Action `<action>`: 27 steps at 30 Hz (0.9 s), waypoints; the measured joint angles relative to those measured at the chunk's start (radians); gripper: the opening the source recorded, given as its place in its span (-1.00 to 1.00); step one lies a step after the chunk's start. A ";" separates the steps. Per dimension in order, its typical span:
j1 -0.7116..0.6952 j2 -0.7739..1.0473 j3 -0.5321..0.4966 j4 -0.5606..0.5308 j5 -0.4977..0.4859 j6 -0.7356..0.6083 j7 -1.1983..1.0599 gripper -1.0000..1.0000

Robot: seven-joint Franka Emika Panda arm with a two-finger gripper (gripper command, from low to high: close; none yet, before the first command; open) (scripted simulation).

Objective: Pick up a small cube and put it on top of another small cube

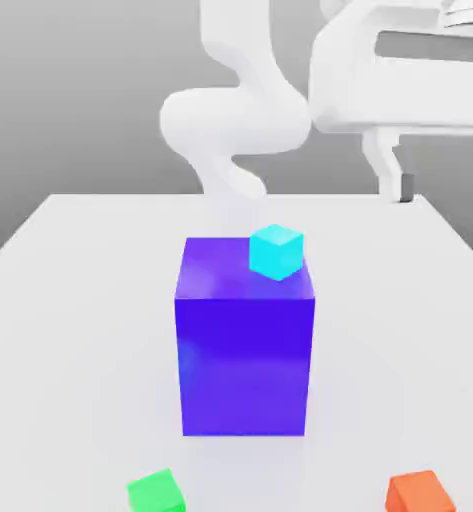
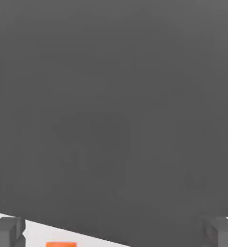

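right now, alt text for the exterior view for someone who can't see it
A tall blue-violet block stands mid-table with a small cyan cube on its top corner. A green cube and an orange-red cube sit nearer the camera; the white arm rises behind.

My table [image 1: 70, 300] is a plain white slab. At its centre a big blue block [image 1: 245, 350] stands directly on the surface. Towards six o'clock, at the near edge, two small cubes lie on the white: a green cube [image 1: 157, 493] at about seven o'clock and an orange cube [image 1: 420, 493] at about five, well apart.
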 joint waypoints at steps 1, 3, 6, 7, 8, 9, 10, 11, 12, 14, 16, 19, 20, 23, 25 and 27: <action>0.014 0.037 0.006 0.008 -0.010 0.005 0.007 0.00; 0.040 0.110 0.012 0.024 -0.030 0.017 0.022 0.00; 0.070 0.220 0.022 0.049 -0.057 0.033 0.041 0.00; 0.080 0.257 0.025 0.057 -0.065 0.039 0.047 0.00; 0.092 0.294 0.028 0.065 -0.073 0.045 0.053 0.00; 0.104 0.330 0.031 0.073 -0.081 0.050 0.059 0.00; 0.116 0.367 0.034 0.081 -0.088 0.056 0.064 0.00; 0.128 0.403 0.037 0.089 -0.095 0.062 0.069 0.00; 0.140 0.440 0.040 0.097 -0.101 0.067 0.074 0.00; 0.166 0.512 0.045 0.113 -0.112 0.079 0.081 0.00; 0.190 0.584 0.044 0.129 -0.124 0.100 0.091 0.00; 0.219 0.693 0.015 0.157 -0.155 0.170 0.112 0.00; 0.226 0.717 0.006 0.163 -0.162 0.188 0.117 -1.00; 0.226 0.717 0.007 0.163 -0.162 0.188 0.116 -1.00; 0.226 0.717 0.007 0.163 -0.160 0.188 0.115 -1.00; 0.227 0.718 0.006 0.163 -0.160 0.188 0.114 -1.00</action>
